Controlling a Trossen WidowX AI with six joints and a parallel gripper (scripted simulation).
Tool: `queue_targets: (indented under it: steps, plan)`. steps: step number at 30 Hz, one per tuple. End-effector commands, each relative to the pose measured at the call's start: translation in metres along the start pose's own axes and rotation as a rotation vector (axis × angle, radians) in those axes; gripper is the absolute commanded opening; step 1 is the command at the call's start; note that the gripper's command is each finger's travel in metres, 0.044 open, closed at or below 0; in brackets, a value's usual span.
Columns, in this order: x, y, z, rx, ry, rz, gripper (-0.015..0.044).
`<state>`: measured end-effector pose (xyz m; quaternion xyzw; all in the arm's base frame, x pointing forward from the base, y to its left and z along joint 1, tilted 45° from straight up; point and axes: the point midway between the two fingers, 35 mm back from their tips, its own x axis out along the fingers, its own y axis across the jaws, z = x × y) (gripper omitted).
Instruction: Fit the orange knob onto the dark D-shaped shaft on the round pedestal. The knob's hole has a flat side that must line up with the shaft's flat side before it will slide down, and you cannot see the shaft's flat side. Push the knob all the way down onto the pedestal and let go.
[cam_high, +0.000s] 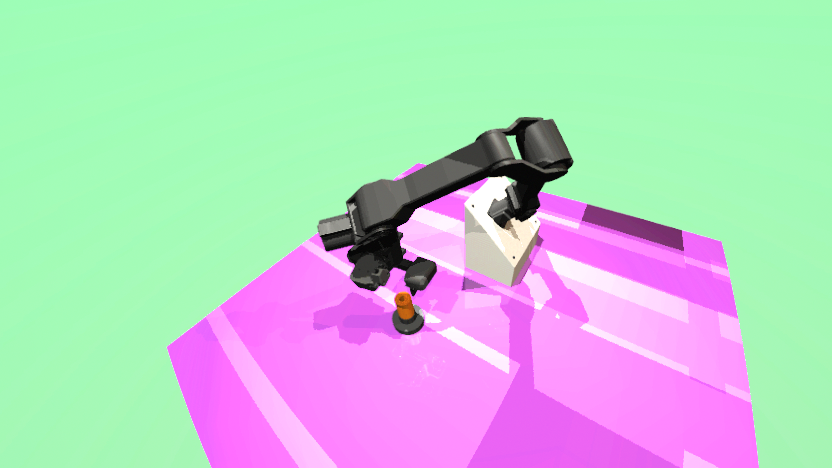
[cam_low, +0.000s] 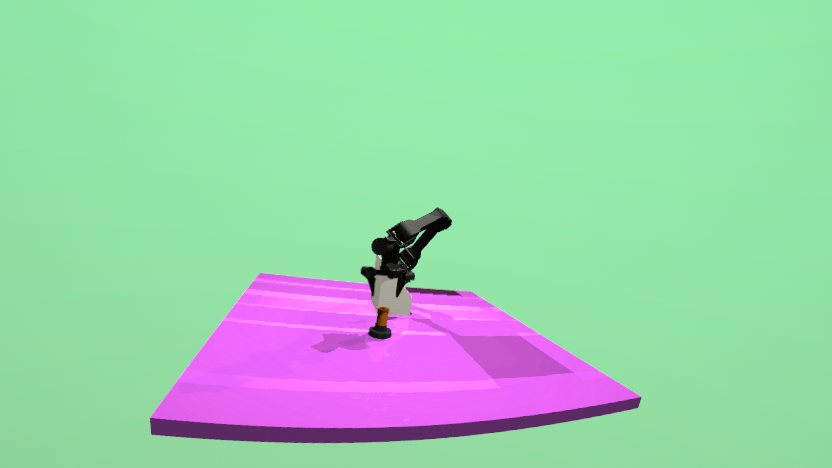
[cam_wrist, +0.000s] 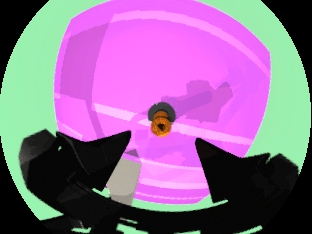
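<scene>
The orange knob (cam_high: 406, 310) (cam_low: 382, 317) (cam_wrist: 155, 127) stands over the shaft on the dark round pedestal (cam_high: 407, 330) (cam_low: 379, 334) (cam_wrist: 161, 107). It looks roughly upright, perhaps slightly leaning. A short dark part shows between the orange and the wide base in the exterior view; I cannot tell whether the knob sits fully down. The shaft is hidden inside the knob. My gripper (cam_high: 393, 288) (cam_low: 385, 296) (cam_wrist: 163, 137) is wide open and empty, above the knob, with a fingertip to either side of it in the wrist view. Neither finger touches the knob.
The white wedge-shaped block (cam_high: 489, 251) (cam_low: 391, 298) (cam_wrist: 124, 176) stands behind the pedestal, near the arm's base. The magenta table (cam_high: 360, 401) (cam_low: 279, 401) (cam_wrist: 145, 60) carries bright stripes and the arm's shadows.
</scene>
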<state>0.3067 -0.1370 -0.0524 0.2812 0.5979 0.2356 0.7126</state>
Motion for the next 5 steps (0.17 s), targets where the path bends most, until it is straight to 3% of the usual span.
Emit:
queue_targets:
  steps: [1,5]
  plan:
    - [-0.0023,-0.0001,-0.0012,-0.004,0.021,0.008,0.044]
    - [-0.0023,-0.0001,-0.0012,-0.004,0.021,0.008,0.044]
